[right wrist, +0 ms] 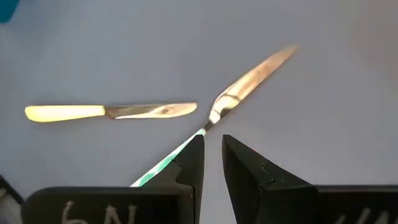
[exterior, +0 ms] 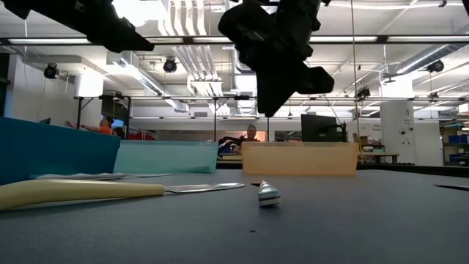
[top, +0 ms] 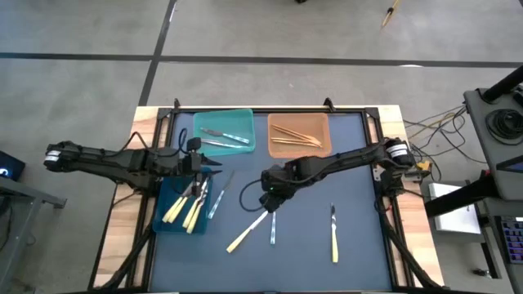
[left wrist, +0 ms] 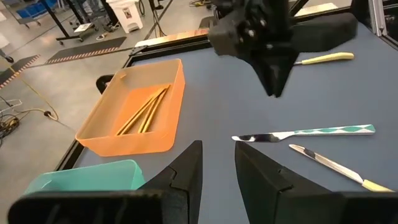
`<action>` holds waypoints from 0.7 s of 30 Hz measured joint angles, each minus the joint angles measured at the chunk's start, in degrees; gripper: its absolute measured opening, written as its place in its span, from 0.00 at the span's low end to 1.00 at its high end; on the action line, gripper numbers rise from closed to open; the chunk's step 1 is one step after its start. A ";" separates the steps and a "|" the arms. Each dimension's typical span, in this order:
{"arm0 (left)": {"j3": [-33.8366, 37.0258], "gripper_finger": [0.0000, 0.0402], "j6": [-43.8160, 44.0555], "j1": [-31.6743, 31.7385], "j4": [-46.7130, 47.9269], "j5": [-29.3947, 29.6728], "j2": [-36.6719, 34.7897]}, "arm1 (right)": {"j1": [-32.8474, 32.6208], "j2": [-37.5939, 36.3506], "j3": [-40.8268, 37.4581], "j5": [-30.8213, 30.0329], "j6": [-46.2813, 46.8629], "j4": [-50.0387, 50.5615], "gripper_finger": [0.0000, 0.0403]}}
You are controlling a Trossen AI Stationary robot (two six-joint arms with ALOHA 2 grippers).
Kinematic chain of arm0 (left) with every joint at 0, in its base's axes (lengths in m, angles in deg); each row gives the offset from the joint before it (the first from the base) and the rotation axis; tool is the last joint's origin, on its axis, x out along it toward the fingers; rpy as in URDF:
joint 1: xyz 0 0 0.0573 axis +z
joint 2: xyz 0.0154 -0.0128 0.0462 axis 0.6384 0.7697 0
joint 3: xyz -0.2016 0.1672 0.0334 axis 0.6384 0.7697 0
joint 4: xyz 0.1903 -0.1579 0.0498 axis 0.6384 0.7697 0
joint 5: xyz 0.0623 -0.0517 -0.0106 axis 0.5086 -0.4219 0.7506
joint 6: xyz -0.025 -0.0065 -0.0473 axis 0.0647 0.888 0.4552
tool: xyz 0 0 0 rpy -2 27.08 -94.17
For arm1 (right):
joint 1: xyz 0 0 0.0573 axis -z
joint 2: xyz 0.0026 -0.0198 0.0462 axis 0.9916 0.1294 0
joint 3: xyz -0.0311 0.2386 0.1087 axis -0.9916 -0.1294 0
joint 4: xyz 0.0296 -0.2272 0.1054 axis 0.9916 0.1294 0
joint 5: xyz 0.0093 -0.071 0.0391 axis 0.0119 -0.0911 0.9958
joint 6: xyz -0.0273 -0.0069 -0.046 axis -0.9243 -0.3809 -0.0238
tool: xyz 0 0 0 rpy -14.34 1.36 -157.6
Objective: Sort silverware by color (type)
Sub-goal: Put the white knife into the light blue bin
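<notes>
**A:** How are the right gripper's (right wrist: 211,155) fingers set?

**B:** Narrow, with a slim gap and nothing between them. It hangs above the table mat, not touching anything.

**A:** What's closest to it?

**B:** Right below the fingertips lies a green-handled piece (right wrist: 245,84), its handle running in under one finger and its silvery end pointing away. Just beside that is a yellow-handled knife (right wrist: 106,112), the blade tip close to the green piece's neck.

**A:** Farther out?

**B:** A second yellow knife (top: 333,237) lies alone, well apart, on the side away from the left arm. On the other side a slim loose piece (top: 218,198) lies just beside the blue bin (top: 163,222).

**A:** And the left gripper (left wrist: 217,149)?

**B:** It hovers over the blue bin, fingers a little apart and empty. Yellow-handled pieces (top: 184,211) lie in the bin beneath it.

**A:** Beyond both?

**B:** The teal bin (top: 245,118) holds silvery-green pieces (top: 225,135); the orange bin (top: 274,122) next to it holds tan ones (top: 296,135).
</notes>
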 joint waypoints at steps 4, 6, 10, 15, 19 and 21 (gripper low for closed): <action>-0.02 0.19 -0.30 0.00 -0.31 0.00 0.30 | -1.88 1.39 0.01 2.11 6.03 0.06 0.12; -0.04 0.19 -1.00 0.00 -0.64 0.02 0.42 | -2.90 1.78 0.01 2.79 8.72 0.43 0.12; -0.04 0.19 -1.45 0.00 -0.55 0.02 0.51 | -4.55 2.72 0.01 3.30 12.79 0.66 0.12; -0.04 0.19 -1.50 -0.07 -0.49 0.02 0.64 | -5.57 3.39 -0.09 2.73 13.72 0.18 0.12; -0.04 0.19 -0.80 -0.07 -0.47 0.02 0.64 | -5.75 3.37 -0.22 0.09 13.23 -1.99 0.12; -0.04 0.19 0.09 -0.07 -0.45 0.00 0.64 | -5.79 3.37 -0.27 -0.43 12.77 -3.19 0.12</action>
